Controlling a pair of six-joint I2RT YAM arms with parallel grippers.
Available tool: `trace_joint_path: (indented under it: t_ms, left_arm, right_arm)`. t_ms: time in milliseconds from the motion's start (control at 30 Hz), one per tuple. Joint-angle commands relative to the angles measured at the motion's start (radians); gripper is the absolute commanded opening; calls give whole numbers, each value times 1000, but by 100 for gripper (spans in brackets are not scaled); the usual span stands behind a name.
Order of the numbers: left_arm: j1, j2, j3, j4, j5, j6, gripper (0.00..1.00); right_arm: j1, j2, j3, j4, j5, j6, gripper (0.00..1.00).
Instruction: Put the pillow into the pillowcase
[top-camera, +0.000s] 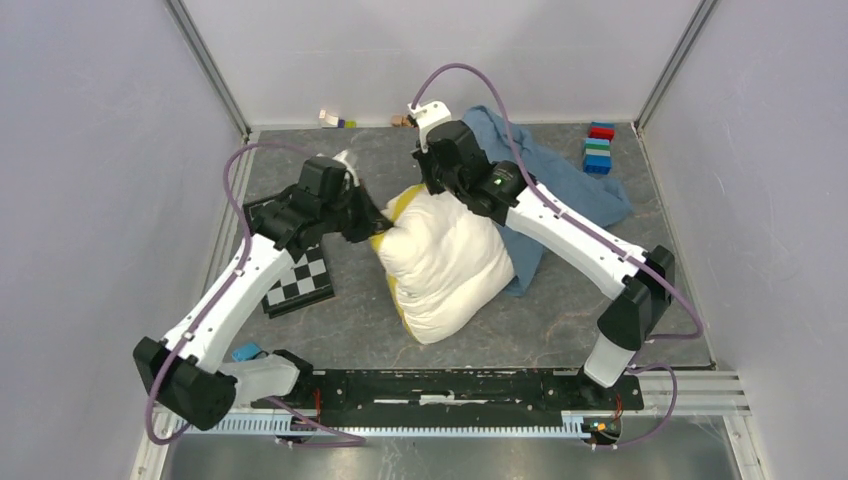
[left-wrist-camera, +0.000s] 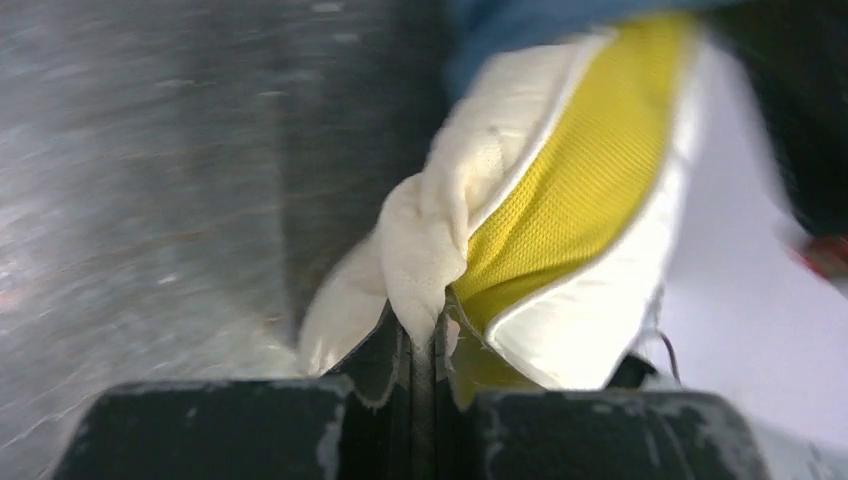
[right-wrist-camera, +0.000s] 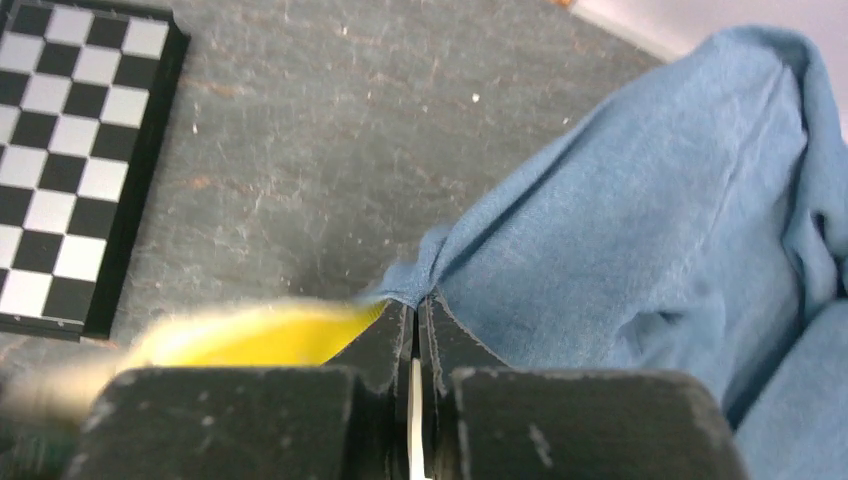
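The cream-white pillow (top-camera: 445, 262) with its yellow band (top-camera: 398, 205) lies mid-table, tilted. My left gripper (top-camera: 372, 228) is shut on the pillow's far-left corner; in the left wrist view the gripper (left-wrist-camera: 425, 335) pinches a twist of white cloth beside the pillow's yellow band (left-wrist-camera: 570, 190). The dusty-blue pillowcase (top-camera: 560, 175) lies behind and right of the pillow, partly under my right arm. My right gripper (top-camera: 428, 183) is shut on the pillowcase's edge, which shows in the right wrist view (right-wrist-camera: 640, 220) running into the gripper (right-wrist-camera: 418, 305), just above the pillow's blurred yellow band (right-wrist-camera: 250, 338).
A black-and-white checkerboard (top-camera: 300, 278) lies left of the pillow under my left arm, and also shows in the right wrist view (right-wrist-camera: 70, 150). Stacked coloured blocks (top-camera: 598, 150) stand at the back right. Small blocks (top-camera: 335, 119) lie by the back wall.
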Motion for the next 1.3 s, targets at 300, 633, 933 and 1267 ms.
trace_joint_path:
  t_ms: [300, 633, 933, 1267]
  left_arm:
    - [438, 76, -455, 235, 57, 28, 16]
    - [438, -56, -395, 156, -78, 123, 100]
    - [138, -265, -417, -12, -421, 88, 100]
    - [-135, -38, -515, 168, -403, -27, 72]
  right_arm:
    - [56, -53, -108, 54, 99, -82, 85]
    - [-174, -69, -392, 165, 156, -145, 90]
    - [-248, 58, -513, 230, 135, -116, 60]
    - [-67, -218, -826, 164, 33, 155, 7]
